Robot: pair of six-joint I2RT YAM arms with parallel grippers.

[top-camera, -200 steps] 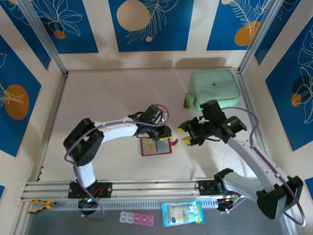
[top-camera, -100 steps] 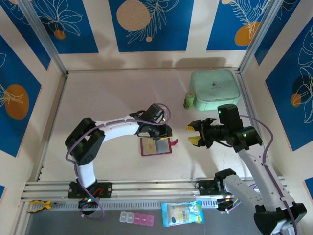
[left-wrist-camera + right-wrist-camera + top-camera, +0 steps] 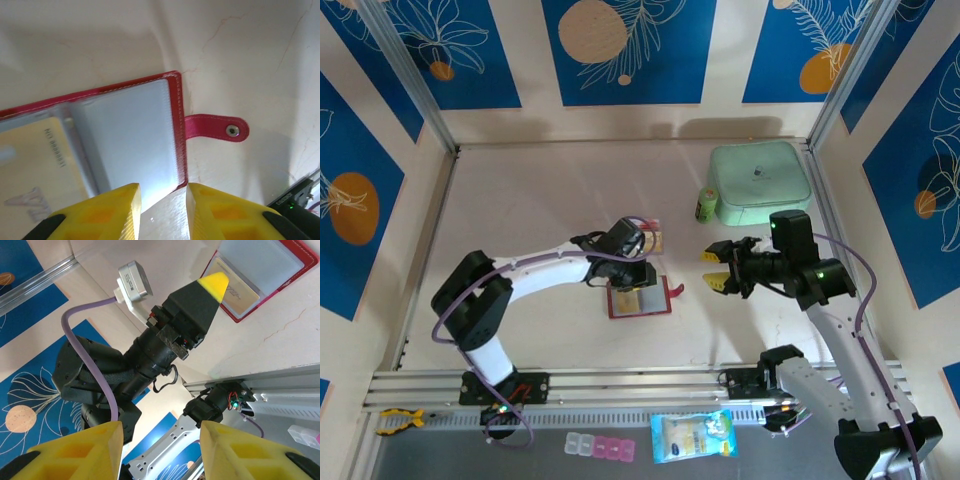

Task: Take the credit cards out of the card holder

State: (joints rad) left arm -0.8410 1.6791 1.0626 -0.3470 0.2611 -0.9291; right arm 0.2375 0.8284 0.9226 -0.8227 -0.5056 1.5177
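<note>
While the red card holder (image 3: 638, 299) lies open flat on the table (image 3: 520, 200), my left pincer (image 3: 162, 192) hangs parted and empty over its clear sleeve (image 3: 130, 135). Orange-yellow credit card (image 3: 35, 165): seated in the next pocket. Right pincer (image 3: 718, 268): parted, empty, off to one side. Step: approach to card. Next, I judge: pinch its exposed edge, slide outward.

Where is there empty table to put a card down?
Widest bare patch: the table far-left, between the back wall and the left arm. A narrower strip lies between the card holder and the front rail. Crowded right: mint-green case, small bottle, right gripper.
</note>
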